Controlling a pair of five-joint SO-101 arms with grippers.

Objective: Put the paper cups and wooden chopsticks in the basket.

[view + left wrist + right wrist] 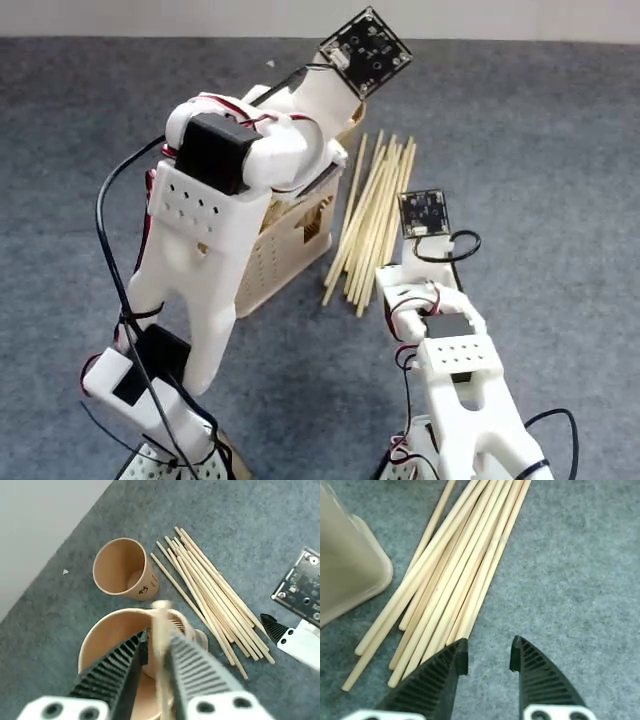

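My left gripper is shut on the rim of a brown paper cup, held at the beige perforated basket; whether the cup is inside it I cannot tell. A second paper cup rests on the carpet beyond, its mouth toward the camera. A bundle of wooden chopsticks lies on the carpet right of the basket. In the right wrist view my right gripper stands open just short of the chopsticks' near ends, touching none.
Grey carpet covers the table. The left arm hangs over the basket and hides most of it. A corner of the basket sits close beside the chopsticks. The right arm's camera board is beside the bundle.
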